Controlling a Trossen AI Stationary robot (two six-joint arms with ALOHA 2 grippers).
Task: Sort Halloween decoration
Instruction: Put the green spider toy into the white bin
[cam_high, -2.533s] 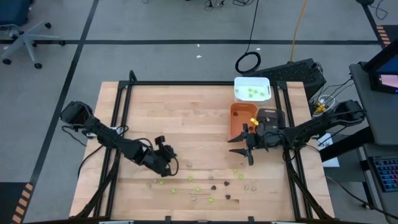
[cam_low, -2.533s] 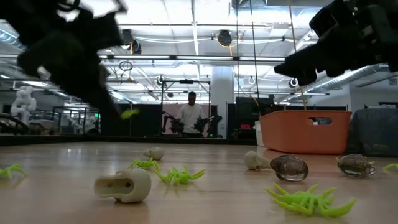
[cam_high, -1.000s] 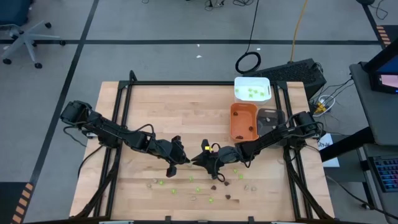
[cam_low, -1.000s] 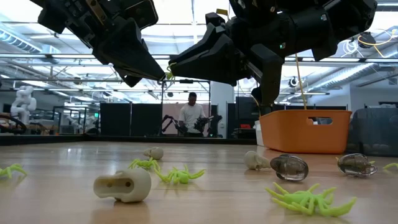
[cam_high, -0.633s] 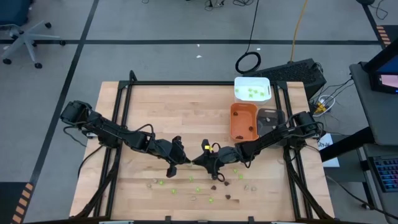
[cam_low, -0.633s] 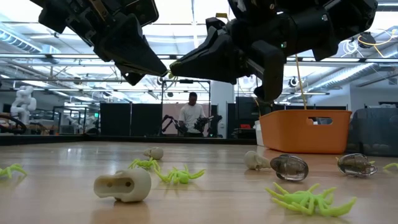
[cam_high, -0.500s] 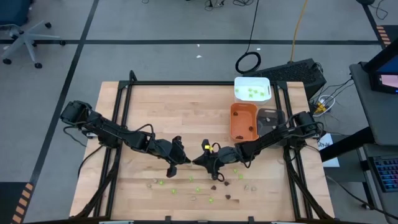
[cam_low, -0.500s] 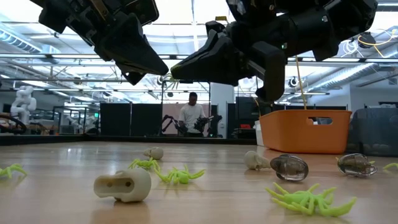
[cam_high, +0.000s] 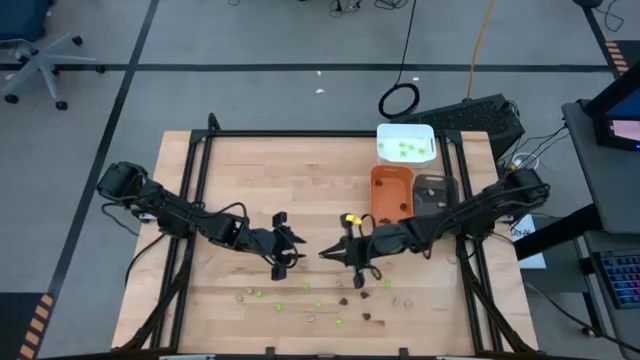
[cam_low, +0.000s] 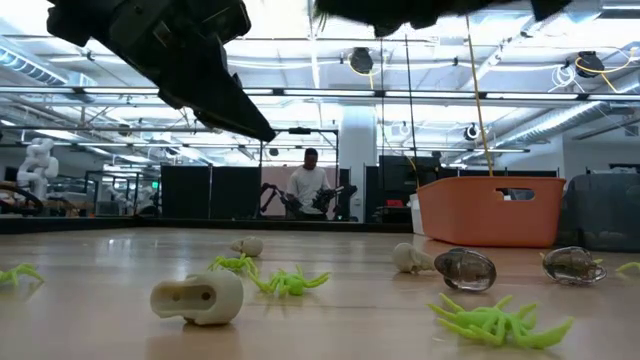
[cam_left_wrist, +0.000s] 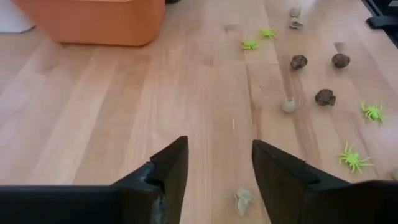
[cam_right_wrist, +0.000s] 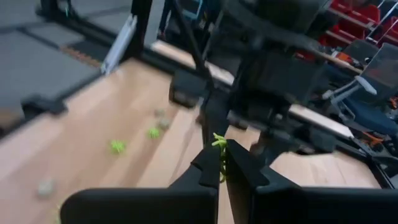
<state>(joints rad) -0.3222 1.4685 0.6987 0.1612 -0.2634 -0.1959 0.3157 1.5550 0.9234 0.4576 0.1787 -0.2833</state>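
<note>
Right gripper jaws pinching lime-green spider, above table

A robotics lab or workshop hall: the low view shows exposed ceiling trusses with round hanging lamps, dark partitions, and a person standing at centre frame. From above, a wooden bench stands on grey floor marked with black tape lines.

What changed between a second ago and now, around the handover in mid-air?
The left gripper let go and opened; the right gripper, shut on the green spider, pulled away toward the orange tray. The pieces on the table lie as before.
</note>
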